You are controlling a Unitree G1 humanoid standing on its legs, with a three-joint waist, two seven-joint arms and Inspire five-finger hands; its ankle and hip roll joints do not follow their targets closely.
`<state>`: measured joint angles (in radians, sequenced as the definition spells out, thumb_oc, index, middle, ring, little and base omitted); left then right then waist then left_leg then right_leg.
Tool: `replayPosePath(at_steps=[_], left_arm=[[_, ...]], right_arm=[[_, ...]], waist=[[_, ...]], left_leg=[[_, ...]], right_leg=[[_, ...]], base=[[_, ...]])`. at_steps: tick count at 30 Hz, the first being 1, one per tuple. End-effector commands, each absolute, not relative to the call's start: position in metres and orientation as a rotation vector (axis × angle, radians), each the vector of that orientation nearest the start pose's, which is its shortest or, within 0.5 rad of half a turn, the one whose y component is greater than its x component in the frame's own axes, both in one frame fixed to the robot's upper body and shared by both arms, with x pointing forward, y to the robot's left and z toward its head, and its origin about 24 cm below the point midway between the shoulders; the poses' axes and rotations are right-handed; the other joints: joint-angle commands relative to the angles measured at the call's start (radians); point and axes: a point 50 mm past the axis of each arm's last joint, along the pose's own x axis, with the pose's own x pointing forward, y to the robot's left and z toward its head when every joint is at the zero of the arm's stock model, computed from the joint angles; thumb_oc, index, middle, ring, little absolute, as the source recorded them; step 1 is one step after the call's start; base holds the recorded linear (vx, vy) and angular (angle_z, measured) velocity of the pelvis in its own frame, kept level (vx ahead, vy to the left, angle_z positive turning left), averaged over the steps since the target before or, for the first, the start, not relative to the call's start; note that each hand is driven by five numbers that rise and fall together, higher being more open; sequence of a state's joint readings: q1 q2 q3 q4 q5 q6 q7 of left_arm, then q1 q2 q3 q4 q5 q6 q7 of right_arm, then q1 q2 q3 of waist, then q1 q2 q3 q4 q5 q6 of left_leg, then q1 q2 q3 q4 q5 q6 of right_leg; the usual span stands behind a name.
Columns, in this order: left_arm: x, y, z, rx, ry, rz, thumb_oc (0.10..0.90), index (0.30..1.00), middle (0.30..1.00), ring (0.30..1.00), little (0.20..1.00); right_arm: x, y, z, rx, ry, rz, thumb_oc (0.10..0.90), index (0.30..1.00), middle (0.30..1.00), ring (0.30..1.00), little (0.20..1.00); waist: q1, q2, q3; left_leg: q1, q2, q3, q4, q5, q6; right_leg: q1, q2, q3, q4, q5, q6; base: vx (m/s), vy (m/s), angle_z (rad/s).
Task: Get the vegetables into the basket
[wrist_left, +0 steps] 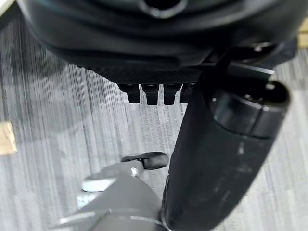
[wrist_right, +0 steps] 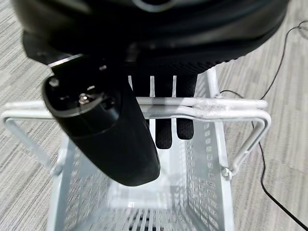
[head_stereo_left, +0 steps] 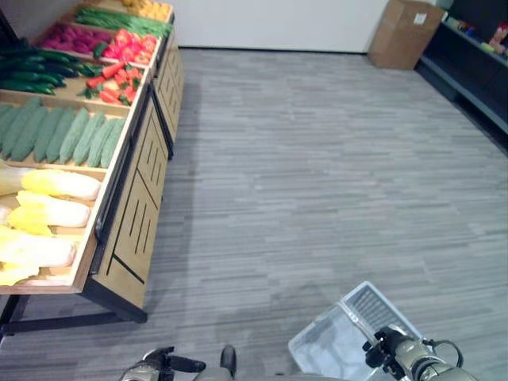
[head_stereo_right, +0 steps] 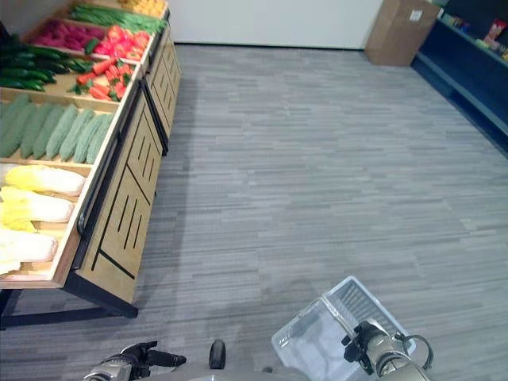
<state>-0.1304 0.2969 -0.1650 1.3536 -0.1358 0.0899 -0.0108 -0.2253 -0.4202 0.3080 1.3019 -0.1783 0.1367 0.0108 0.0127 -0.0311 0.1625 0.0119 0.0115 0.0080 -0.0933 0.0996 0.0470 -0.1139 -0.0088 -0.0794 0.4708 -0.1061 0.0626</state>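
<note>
While the white wire basket (head_stereo_left: 341, 337) hangs low on the robot's right over the grey plank floor (head_stereo_left: 317, 175), its long axis runs from the robot outward and to the right, the open top facing up. It is a pale mesh tub with perforated walls and a thin white handle (wrist_right: 202, 103), and nothing shows inside it. The right hand (wrist_right: 159, 84) has its fingers (wrist_right: 163, 132) curled over that handle, thumb alongside, carrying it. The left hand (wrist_left: 154, 82) shows at the lower left, fingers spread open with nothing in them. On the left stands a wooden produce stand (head_stereo_left: 139, 190) holding pale yellow cabbages (head_stereo_left: 55, 210), ridged green gourds (head_stereo_left: 63, 131), dark cucumbers (head_stereo_left: 36, 67) and red peppers (head_stereo_left: 115, 79), well apart from the basket.
</note>
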Motion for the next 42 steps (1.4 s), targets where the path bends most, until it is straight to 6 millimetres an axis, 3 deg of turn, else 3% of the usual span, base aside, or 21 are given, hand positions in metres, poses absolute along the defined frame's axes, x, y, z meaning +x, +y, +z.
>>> replayPosePath(at_steps=[1, 5, 6, 7, 10, 13, 16, 17, 20, 21, 22, 23, 24, 28, 33, 35, 37, 39, 40, 41, 42], left_arm=[[0.072, 0.279, -0.154, 0.297, 1.429, 0.198, 0.900, 1.000, 1.000, 1.000, 1.000], [0.076, 0.275, -0.155, 0.299, 1.423, 0.184, 0.900, 1.000, 1.000, 1.000, 1.000], [0.076, 0.275, -0.155, 0.298, 1.424, 0.184, 0.900, 1.000, 1.000, 1.000, 1.000], [0.077, 0.274, -0.155, 0.302, 1.420, 0.178, 0.900, 1.000, 1.000, 1.000, 1.000], [0.074, 0.271, -0.157, 0.290, 1.426, 0.175, 0.900, 1.000, 1.000, 1.000, 1.000], [0.069, 0.271, -0.158, 0.276, 1.440, 0.178, 0.900, 1.000, 1.000, 1.000, 1.000], [0.064, 0.268, -0.159, 0.274, 1.460, 0.167, 0.900, 1.000, 1.000, 1.000, 1.000], [0.062, 0.266, -0.160, 0.269, 1.472, 0.166, 0.900, 1.000, 1.000, 1.000, 1.000], [0.063, 0.265, -0.161, 0.259, 1.468, 0.175, 0.900, 1.000, 1.000, 1.000, 1.000], [0.064, 0.262, -0.161, 0.237, 1.459, 0.175, 0.900, 1.000, 1.000, 1.000, 1.000], [0.068, 0.257, -0.162, 0.226, 1.443, 0.172, 0.900, 1.000, 1.000, 1.000, 1.000], [0.072, 0.256, -0.162, 0.230, 1.425, 0.163, 0.900, 1.000, 1.000, 1.000, 1.000], [0.072, 0.256, -0.162, 0.230, 1.425, 0.162, 0.900, 1.000, 1.000, 1.000, 1.000], [0.077, 0.254, -0.162, 0.218, 1.402, 0.174, 0.900, 1.000, 1.000, 1.000, 1.000], [0.077, 0.251, -0.162, 0.213, 1.392, 0.175, 0.900, 1.000, 1.000, 1.000, 1.000], [0.076, 0.251, -0.162, 0.192, 1.389, 0.188, 0.900, 1.000, 1.000, 1.000, 1.000], [0.078, 0.253, -0.162, 0.157, 1.369, 0.218, 0.900, 1.000, 1.000, 1.000, 1.000], [0.081, 0.254, -0.161, 0.150, 1.356, 0.234, 0.900, 1.000, 1.000, 1.000, 1.000], [0.081, 0.254, -0.161, 0.151, 1.356, 0.234, 0.900, 1.000, 1.000, 1.000, 1.000], [0.083, 0.253, -0.161, 0.145, 1.349, 0.234, 0.900, 1.000, 1.000, 1.000, 1.000], [0.085, 0.252, -0.160, 0.147, 1.342, 0.230, 0.900, 1.000, 1.000, 1.000, 1.000]], right_arm=[[0.170, -0.328, -0.101, -0.789, 1.194, -0.083, 0.400, 0.300, 0.300, 0.300, 0.300], [0.164, -0.329, -0.104, -0.774, 1.204, -0.095, 0.400, 0.300, 0.300, 0.300, 0.300], [0.164, -0.329, -0.103, -0.775, 1.204, -0.095, 0.400, 0.300, 0.300, 0.300, 0.300], [0.159, -0.330, -0.105, -0.766, 1.215, -0.099, 0.400, 0.300, 0.300, 0.300, 0.300], [0.154, -0.332, -0.106, -0.754, 1.227, -0.107, 0.400, 0.300, 0.300, 0.300, 0.300], [0.145, -0.334, -0.109, -0.738, 1.249, -0.114, 0.400, 0.300, 0.300, 0.300, 0.300], [0.134, -0.338, -0.111, -0.728, 1.282, -0.126, 0.400, 0.300, 0.300, 0.300, 0.300], [0.128, -0.341, -0.111, -0.721, 1.293, -0.139, 0.400, 0.300, 0.300, 0.300, 0.300], [0.126, -0.343, -0.111, -0.718, 1.295, -0.146, 0.400, 0.300, 0.300, 0.300, 0.300], [0.122, -0.343, -0.112, -0.706, 1.301, -0.156, 0.400, 0.300, 0.300, 0.300, 0.300], [0.119, -0.343, -0.113, -0.698, 1.301, -0.164, 0.400, 0.300, 0.300, 0.300, 0.300], [0.118, -0.343, -0.113, -0.698, 1.301, -0.166, 0.400, 0.300, 0.300, 0.300, 0.300], [0.118, -0.344, -0.113, -0.698, 1.301, -0.166, 0.400, 0.300, 0.300, 0.300, 0.300], [0.117, -0.343, -0.113, -0.709, 1.300, -0.153, 0.400, 0.300, 0.300, 0.300, 0.300], [0.117, -0.342, -0.114, -0.711, 1.290, -0.145, 0.400, 0.300, 0.300, 0.300, 0.300], [0.112, -0.340, -0.117, -0.704, 1.302, -0.143, 0.400, 0.300, 0.300, 0.300, 0.300], [0.109, -0.337, -0.119, -0.700, 1.303, -0.142, 0.400, 0.300, 0.300, 0.300, 0.300], [0.109, -0.335, -0.121, -0.700, 1.310, -0.136, 0.400, 0.300, 0.300, 0.300, 0.300], [0.109, -0.335, -0.121, -0.699, 1.310, -0.136, 0.400, 0.300, 0.300, 0.300, 0.300], [0.108, -0.333, -0.122, -0.692, 1.315, -0.136, 0.400, 0.300, 0.300, 0.300, 0.300], [0.106, -0.332, -0.123, -0.681, 1.321, -0.143, 0.400, 0.300, 0.300, 0.300, 0.300]], waist=[[0.015, -0.033, 0.020], [-0.033, -0.045, 0.044], [-0.034, -0.037, 0.045], [-0.067, -0.037, 0.052], [-0.082, -0.030, 0.050], [-0.107, -0.025, 0.033], [-0.127, -0.025, 0.011], [-0.137, 0.001, -0.009], [-0.155, 0.018, -0.016], [-0.159, 0.029, -0.017], [-0.163, 0.046, -0.018], [-0.169, 0.053, -0.018], [-0.171, 0.054, -0.019], [-0.162, 0.082, -0.020], [-0.151, 0.098, -0.014], [-0.129, 0.081, 0.001], [-0.101, 0.042, 0.026], [-0.081, 0.020, 0.048], [-0.077, 0.024, 0.051], [-0.070, 0.022, 0.057], [-0.053, 0.005, 0.066]], left_leg=[[0.135, -0.036, -0.043, 0.057, -0.200, -0.024], [0.215, -0.049, -0.101, 0.039, -0.242, -0.033], [0.221, -0.040, -0.102, 0.037, -0.248, -0.034], [0.264, -0.036, -0.137, 0.027, -0.266, -0.045], [0.318, -0.022, -0.169, 0.016, -0.295, -0.058], [0.385, -0.006, -0.198, 0.006, -0.333, -0.066], [0.418, 0.009, -0.228, 0.006, -0.362, -0.081], [0.430, 0.042, -0.227, 0.006, -0.328, -0.096], [0.427, 0.065, -0.235, 0.029, -0.298, -0.114], [0.418, 0.078, -0.238, 0.054, -0.256, -0.132], [0.395, 0.097, -0.243, 0.114, -0.144, -0.164], [0.386, 0.107, -0.245, 0.131, -0.095, -0.182], [0.387, 0.108, -0.247, 0.129, -0.094, -0.182], [0.355, 0.142, -0.271, 0.150, 0.046, -0.227], [0.305, 0.144, -0.267, 0.211, 0.151, -0.240], [0.230, 0.109, -0.238, 0.380, 0.214, -0.248], [0.154, 0.073, -0.195, 0.521, 0.211, -0.234], [0.093, 0.060, -0.141, 0.544, 0.158, -0.203], [0.093, 0.064, -0.138, 0.554, 0.149, -0.202], [0.070, 0.073, -0.101, 0.545, 0.118, -0.185], [-0.026, 0.089, -0.030, 0.487, 0.048, -0.174]], right_leg=[[-0.012, -0.172, -0.007, -0.176, 0.156, 0.115], [-0.117, -0.165, -0.002, -0.358, 0.244, 0.132], [-0.108, -0.157, -0.007, -0.363, 0.243, 0.132], [-0.160, -0.155, 0.028, -0.454, 0.285, 0.150], [-0.174, -0.146, -0.003, -0.523, 0.328, 0.166], [-0.217, -0.147, -0.055, -0.531, 0.359, 0.171], [-0.206, -0.154, -0.041, -0.503, 0.378, 0.156], [-0.219, -0.149, -0.062, -0.455, 0.373, 0.143], [-0.230, -0.137, -0.049, -0.414, 0.354, 0.129], [-0.220, -0.132, -0.061, -0.394, 0.338, 0.117], [-0.208, -0.118, -0.095, -0.375, 0.311, 0.099], [-0.202, -0.113, -0.104, -0.370, 0.301, 0.090], [-0.201, -0.114, -0.107, -0.370, 0.300, 0.089], [-0.179, -0.076, -0.126, -0.363, 0.240, 0.060], [-0.170, -0.054, -0.121, -0.346, 0.184, 0.029], [-0.099, -0.041, -0.108, -0.387, 0.159, 0.001], [-0.035, -0.057, -0.100, -0.411, 0.146, -0.015], [0.017, -0.064, -0.093, -0.431, 0.130, -0.018], [0.020, -0.060, -0.091, -0.431, 0.129, -0.018], [0.041, -0.059, -0.087, -0.440, 0.123, -0.016], [0.086, -0.078, -0.090, -0.464, 0.114, -0.004]], base=[[0.33, 0.019, 0.06], [0.29, -0.037, 0.24], [0.38, -0.054, 0.41], [0.28, -0.027, 0.43], [0.35, -0.047, 0.51], [0.32, -0.088, 0.77], [0.44, -0.195, -0.04], [0.34, -0.187, 0.16], [0.23, -0.118, 0.37], [0.27, -0.133, 0.74], [0.36, -0.192, 0.67], [0.25, -0.154, 0.39], [0.20, -0.142, 0.34], [0.24, -0.172, 0.34], [0.18, -0.146, -0.02], [0.28, -0.288, -0.08], [0.24, -0.280, -0.07], [0.15, -0.157, -0.17], [0.12, -0.077, -0.25], [0.21, -0.054, -0.18], [0.28, -0.058, 0.02]])
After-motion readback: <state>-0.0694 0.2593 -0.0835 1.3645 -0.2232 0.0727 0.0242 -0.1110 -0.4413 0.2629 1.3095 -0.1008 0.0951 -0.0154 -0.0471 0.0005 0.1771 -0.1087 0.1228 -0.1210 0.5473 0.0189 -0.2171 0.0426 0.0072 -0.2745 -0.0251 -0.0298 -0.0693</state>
